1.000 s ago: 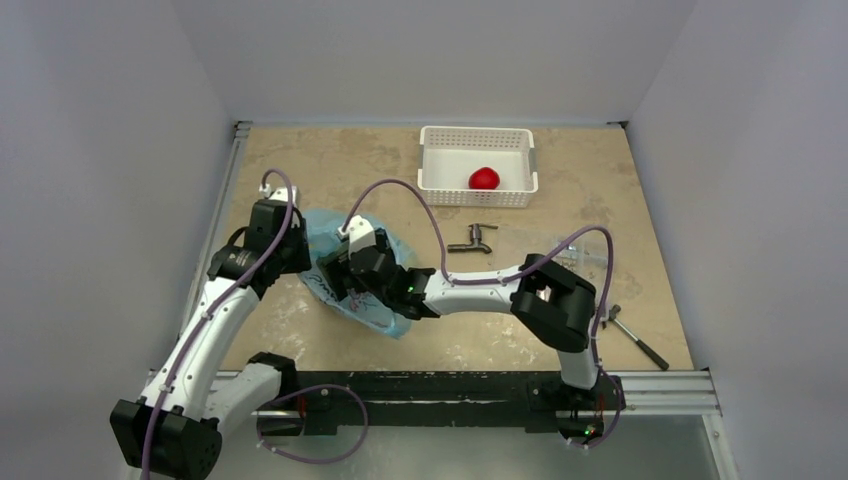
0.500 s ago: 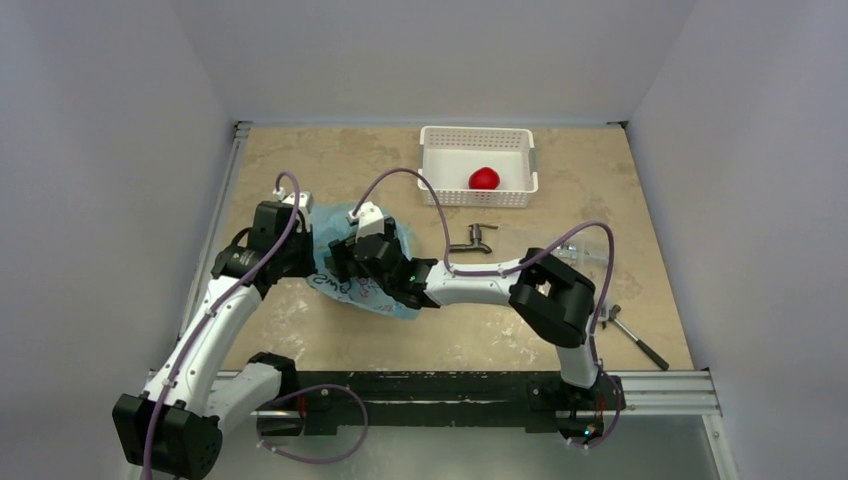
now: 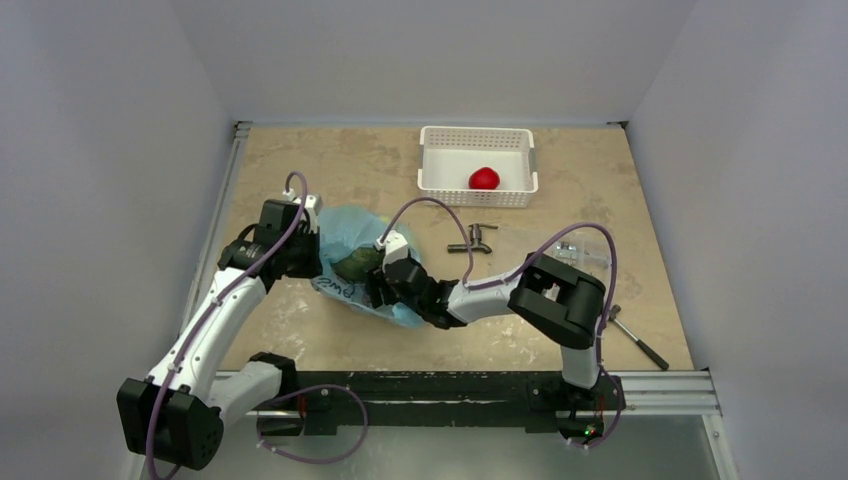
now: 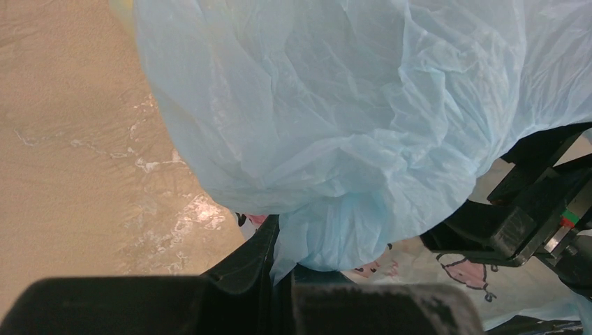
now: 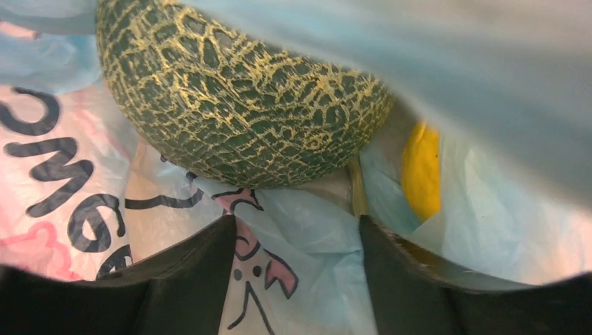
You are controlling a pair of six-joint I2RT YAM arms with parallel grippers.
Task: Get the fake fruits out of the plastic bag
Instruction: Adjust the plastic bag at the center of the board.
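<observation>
The light-blue plastic bag (image 3: pixel 345 228) lies left of centre, its mouth facing right. My left gripper (image 4: pixel 283 246) is shut on a fold of the bag's edge; in the top view it (image 3: pixel 318 262) sits at the bag's left side. My right gripper (image 5: pixel 297 230) is open and empty inside the bag's mouth, its jaws lying on the printed plastic just short of the large dull-green bumpy ball (image 5: pixel 237 105). A yellow lemon (image 5: pixel 421 171) lies to that ball's right under the plastic. The ball also shows in the top view (image 3: pixel 355 265). A red apple (image 3: pixel 484 178) lies in the white basket.
The white perforated basket (image 3: pixel 478 195) stands at the back. A dark metal tap part (image 3: pixel 472 238) lies right of the bag. A clear flat bag of parts (image 3: pixel 580 250) and a small tool (image 3: pixel 635 335) lie at the right.
My right gripper has drawn back to the right, towards the bag's mouth. My left gripper has moved a little to the right. The green ball now shows from above.
</observation>
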